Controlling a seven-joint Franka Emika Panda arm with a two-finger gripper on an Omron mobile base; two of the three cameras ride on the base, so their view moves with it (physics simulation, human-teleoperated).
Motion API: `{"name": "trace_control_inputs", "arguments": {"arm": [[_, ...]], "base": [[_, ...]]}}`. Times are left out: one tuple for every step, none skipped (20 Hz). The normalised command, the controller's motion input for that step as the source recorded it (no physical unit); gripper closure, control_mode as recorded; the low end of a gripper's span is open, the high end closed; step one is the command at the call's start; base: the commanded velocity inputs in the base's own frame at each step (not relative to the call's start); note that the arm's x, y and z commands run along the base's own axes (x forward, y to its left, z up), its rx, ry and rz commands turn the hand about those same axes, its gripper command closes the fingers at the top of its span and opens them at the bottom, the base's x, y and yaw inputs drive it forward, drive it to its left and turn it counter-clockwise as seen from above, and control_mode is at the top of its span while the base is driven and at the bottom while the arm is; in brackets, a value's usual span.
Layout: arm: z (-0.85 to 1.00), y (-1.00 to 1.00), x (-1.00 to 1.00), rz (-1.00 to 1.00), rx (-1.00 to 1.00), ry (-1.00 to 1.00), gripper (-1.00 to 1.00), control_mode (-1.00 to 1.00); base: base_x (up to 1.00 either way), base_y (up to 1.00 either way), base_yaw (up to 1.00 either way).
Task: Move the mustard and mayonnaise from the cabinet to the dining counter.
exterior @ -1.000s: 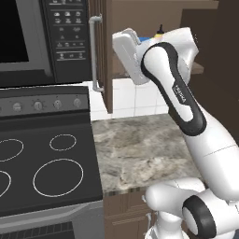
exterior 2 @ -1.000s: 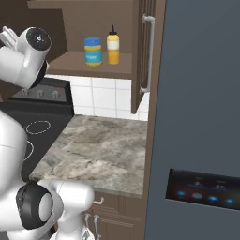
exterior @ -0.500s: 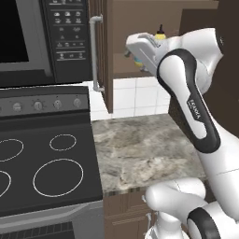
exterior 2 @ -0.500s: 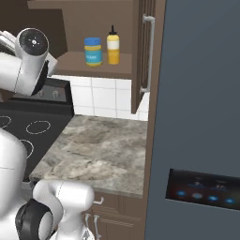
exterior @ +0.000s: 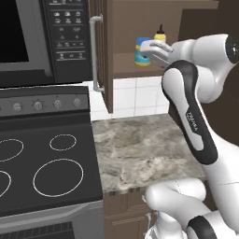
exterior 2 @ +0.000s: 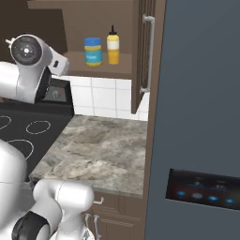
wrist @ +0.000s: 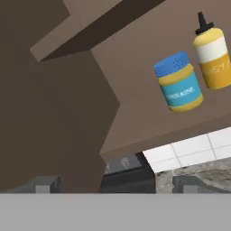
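The cabinet [exterior 2: 99, 71] stands open, and on its shelf the mayonnaise [exterior 2: 93, 51], a squat blue-lidded jar, sits left of the slim yellow mustard [exterior 2: 113, 45]. Both appear in the left base view too, mayonnaise [exterior: 140, 55] and mustard [exterior: 160, 35], partly behind my white hand. In the hand view the mayonnaise [wrist: 179, 83] and mustard [wrist: 212, 55] lie to the upper right, tilted by the hand's roll. My gripper [wrist: 116, 185] is open, fingertips [wrist: 43, 185] wide apart, with nothing between them, still short of the shelf. The dining counter is out of view.
The open cabinet door [exterior 2: 139, 56] with its silver bar handle [exterior 2: 149, 52] hangs right of the shelf; the other door [exterior: 104, 51] hangs left. Below are a small marble worktop [exterior: 135, 149], a black stove [exterior: 42, 163], a microwave [exterior: 42, 37] and a grey fridge [exterior 2: 201, 117].
The arm has drawn back and slightly down, turning the hand to face the cabinet shelf, still well short of the mayonnaise. The jaws have opened slightly wider. The bottles have not moved.
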Motion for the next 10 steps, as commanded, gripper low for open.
{"name": "trace_control_inputs", "arguments": {"arm": [[0.19, -0.46, 0.25, -0.27, -0.14, 0.00, -1.00, -1.00], [0.16, -0.39, 0.32, -0.30, -0.14, 0.00, -1.00, -1.00], [0.13, -0.33, 0.36, -0.33, -0.16, 0.00, -1.00, -1.00], [0.14, -0.34, 0.34, -0.32, -0.15, 0.00, -1.00, -1.00], [0.14, -0.33, 0.33, -0.32, -0.15, 0.00, -1.00, -1.00], [0.14, -0.34, 0.30, -0.30, -0.16, 0.00, -1.00, -1.00], [0.14, -0.34, 0.26, -0.29, -0.17, 0.00, -1.00, -1.00], [0.13, -0.35, 0.25, -0.27, -0.17, -0.01, -1.00, -1.00], [0.10, -0.38, 0.22, -0.27, -0.18, -0.01, -1.00, -1.00], [0.07, -0.39, 0.22, -0.26, -0.16, 0.00, -1.00, -1.00]], "base": [[0.00, 0.00, 0.00], [0.00, 0.00, 0.00], [0.00, 0.00, 0.00], [0.00, 0.00, 0.00], [0.00, 0.00, 0.00], [0.00, 0.00, 0.00], [0.00, 0.00, 0.00], [0.00, 0.00, 0.00], [0.00, 0.00, 0.00], [0.00, 0.00, 0.00]]}}
